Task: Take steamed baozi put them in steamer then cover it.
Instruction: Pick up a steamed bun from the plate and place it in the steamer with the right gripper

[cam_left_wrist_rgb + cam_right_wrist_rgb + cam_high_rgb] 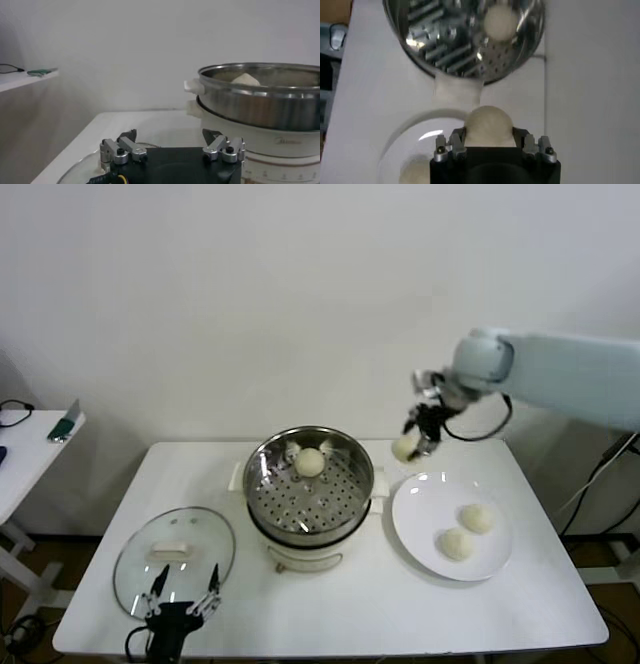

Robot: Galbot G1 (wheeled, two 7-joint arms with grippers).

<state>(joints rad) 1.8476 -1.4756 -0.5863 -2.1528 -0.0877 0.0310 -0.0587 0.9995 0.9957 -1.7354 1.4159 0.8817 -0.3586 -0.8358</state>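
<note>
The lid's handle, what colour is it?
Cream-white, on the clear glass lid; the head view shows it best.

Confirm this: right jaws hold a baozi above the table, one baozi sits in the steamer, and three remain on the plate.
Not quite: two baozi remain on the plate, not three, as the head view shows. The rest holds: the right gripper grips a baozi above the table, and one baozi sits in the steamer.
</note>
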